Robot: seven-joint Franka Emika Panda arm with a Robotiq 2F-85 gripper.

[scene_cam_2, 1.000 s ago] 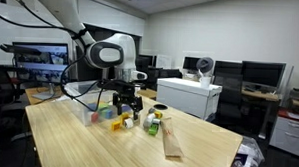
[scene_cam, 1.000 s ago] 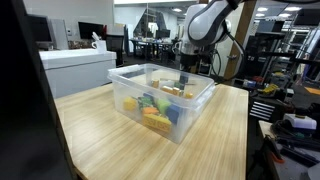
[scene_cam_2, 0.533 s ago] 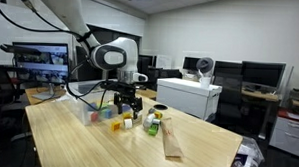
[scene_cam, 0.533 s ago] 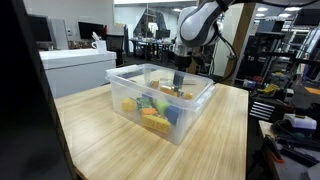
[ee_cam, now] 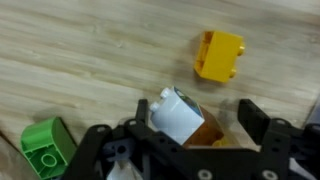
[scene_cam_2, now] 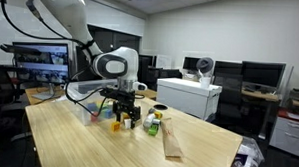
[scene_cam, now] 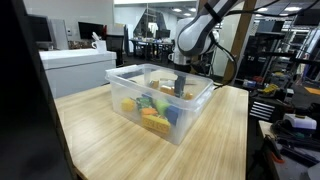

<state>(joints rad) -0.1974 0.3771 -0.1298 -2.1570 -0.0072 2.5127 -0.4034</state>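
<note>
In the wrist view my gripper (ee_cam: 197,108) stands open low over the wooden table, one black finger (ee_cam: 143,108) on each side of a white block (ee_cam: 180,115). The block lies tilted on an orange block (ee_cam: 212,133). Its left side is close to the left finger, and a gap remains at the right finger. A yellow block (ee_cam: 220,54) lies further off, and a green block (ee_cam: 42,148) lies at the left. In both exterior views the gripper (scene_cam_2: 125,116) (scene_cam: 180,87) hangs just beside the clear plastic bin (scene_cam: 160,100).
The clear bin (scene_cam_2: 86,111) holds several coloured blocks. On the table next to the gripper lie loose blocks (scene_cam_2: 116,123) and a brown paper bag (scene_cam_2: 171,141). Desks, monitors and a white box stand around the table.
The arm has moved down and slightly sideways, bringing the gripper lower over the loose blocks beside the bin. The jaws stay wide.
</note>
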